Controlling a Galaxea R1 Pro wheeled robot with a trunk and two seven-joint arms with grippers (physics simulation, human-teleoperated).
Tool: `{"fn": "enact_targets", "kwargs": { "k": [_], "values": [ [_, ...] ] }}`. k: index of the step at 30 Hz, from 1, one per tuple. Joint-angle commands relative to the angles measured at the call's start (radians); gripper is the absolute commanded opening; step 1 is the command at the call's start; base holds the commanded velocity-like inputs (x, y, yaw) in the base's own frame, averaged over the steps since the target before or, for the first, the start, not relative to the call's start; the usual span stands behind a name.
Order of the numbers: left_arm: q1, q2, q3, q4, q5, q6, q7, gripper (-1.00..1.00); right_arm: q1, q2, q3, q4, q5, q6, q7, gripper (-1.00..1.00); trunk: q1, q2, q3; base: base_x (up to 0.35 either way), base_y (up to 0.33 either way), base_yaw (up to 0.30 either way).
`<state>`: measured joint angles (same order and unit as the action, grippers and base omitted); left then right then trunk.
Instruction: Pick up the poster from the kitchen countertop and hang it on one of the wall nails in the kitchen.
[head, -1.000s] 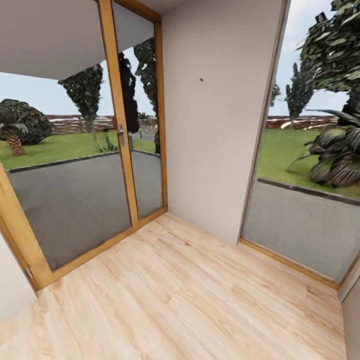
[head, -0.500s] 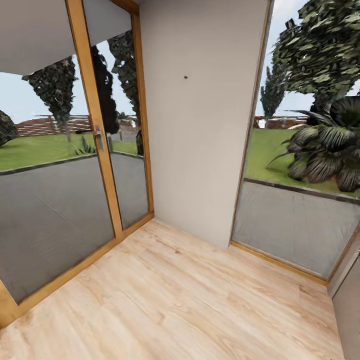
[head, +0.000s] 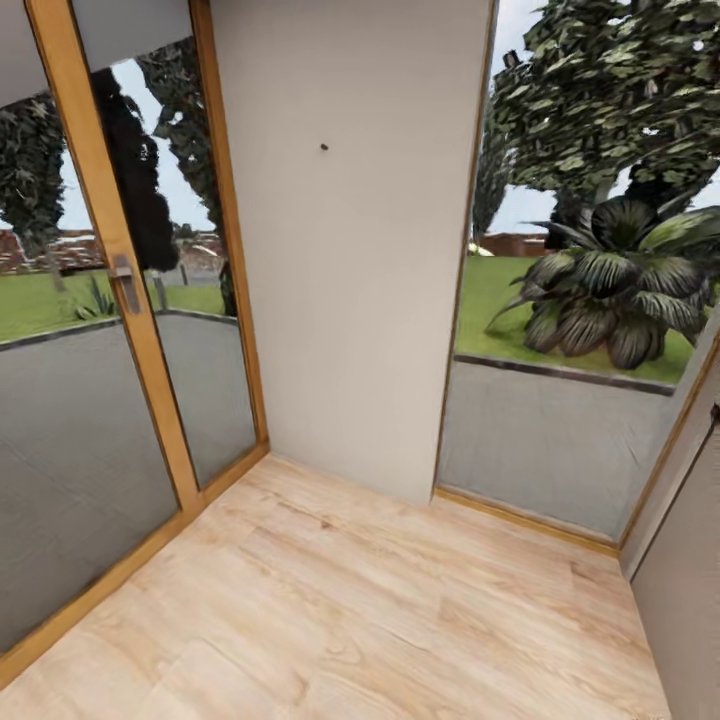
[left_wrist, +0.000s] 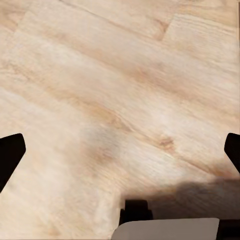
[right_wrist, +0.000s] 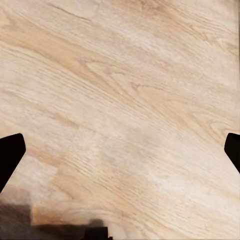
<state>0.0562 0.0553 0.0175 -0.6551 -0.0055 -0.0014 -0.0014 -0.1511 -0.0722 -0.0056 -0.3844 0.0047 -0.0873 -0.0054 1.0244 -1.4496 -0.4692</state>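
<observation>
A: Nearest first. Left gripper (left_wrist: 120, 150): dark fingers (left_wrist: 10, 152) at opposite edges of the left wrist view, spread wide, released, nothing between. Pale light-wood plank floor (left_wrist: 120, 90) below, grey shadow across it near the camera.

B: Right gripper (right_wrist: 120, 150)?

A: Same. Dark fingers (right_wrist: 10, 155) far apart, released, holding nothing. Plank floor under it too, dark shadow patch at one corner.

B: Head view?

A: Pale light-wood plank floor (head: 350, 600) in the foreground. Beyond it, plain pale grey wall panel (head: 350, 300) straight ahead, upright, meeting the floor. One tiny dark wall nail (head: 324, 148) high on that panel, near its middle, nothing hanging from it.

B: Either side?

A: Left of the panel, tan wood-framed glass door (head: 120, 300) with small grey metal handle (head: 126, 280). Right of the panel, tall window (head: 560, 400) with thin tan frame. Farther out through the glass: grey paved terrace, green lawn, dark spiky-leaved plant (head: 610, 290), tall dark trees, low brick wall, pale sky.
</observation>
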Motion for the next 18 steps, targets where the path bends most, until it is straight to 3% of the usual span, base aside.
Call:
{"fn": "enact_targets", "kwargs": {
  "k": [1, 12, 18],
  "values": [
    [0.001, 0.000, 0.001, -0.001, -0.001, 0.000, 0.000, 1.00, -0.001, 0.000, -0.001, 0.001, 0.000, -0.003, -0.001, 1.00, 0.001, 0.000, -0.001, 0.324, 0.179, -0.300],
    [0.001, 0.000, 0.001, -0.001, -0.001, 0.000, 0.000, 1.00, -0.001, 0.000, -0.001, 0.001, 0.000, -0.003, -0.001, 1.00, 0.001, 0.000, -0.001, 0.312, 0.156, -0.300],
    [0.001, 0.000, 0.001, -0.001, -0.001, 0.000, 0.000, 1.00, -0.001, 0.000, -0.001, 0.001, 0.000, -0.003, -0.001, 1.00, 0.001, 0.000, -0.001, 0.139, 0.030, -0.300]
  ]
}}
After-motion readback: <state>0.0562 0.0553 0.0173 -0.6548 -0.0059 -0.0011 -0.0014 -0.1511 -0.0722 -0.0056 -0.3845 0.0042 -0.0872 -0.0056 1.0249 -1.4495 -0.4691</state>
